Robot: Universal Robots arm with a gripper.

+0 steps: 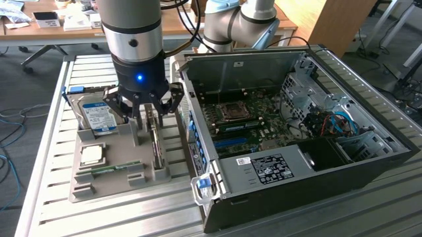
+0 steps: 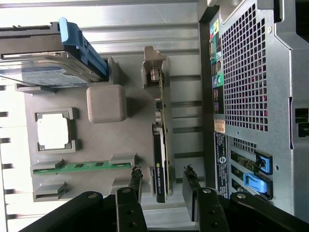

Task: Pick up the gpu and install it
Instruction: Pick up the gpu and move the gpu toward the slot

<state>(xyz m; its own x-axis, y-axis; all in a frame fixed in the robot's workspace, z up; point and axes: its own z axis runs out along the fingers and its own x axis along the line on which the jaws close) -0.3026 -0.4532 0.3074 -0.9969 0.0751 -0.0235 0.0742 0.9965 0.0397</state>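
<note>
You've got the claw (image 1: 150, 111) open wide w/ nothing in it, hanging low over the gray holder tray (image 1: 120, 148) on the counter (image 1: 99, 217). The gpu (image 2: 161, 140) stands on edge in a slot of that tray, directly under the claw, w/ its long side running approx 12-to-6 in the exterior view. In the wrist view, the card's dark-labelled end sits between the two fingers (image 2: 135, 180). There's a gap on each side and no contact, and the card is nearer one finger than the other. In the exterior view, the hard drive (image 1: 99, 117) leans at approx 9 o'clock of the claw, the CPU (image 1: 92, 154) is at 8 and the green RAM stick (image 1: 108, 169) at 7. The open PC case (image 1: 297, 197) sits at 3 o'clock of the tray, just beside it.
</note>
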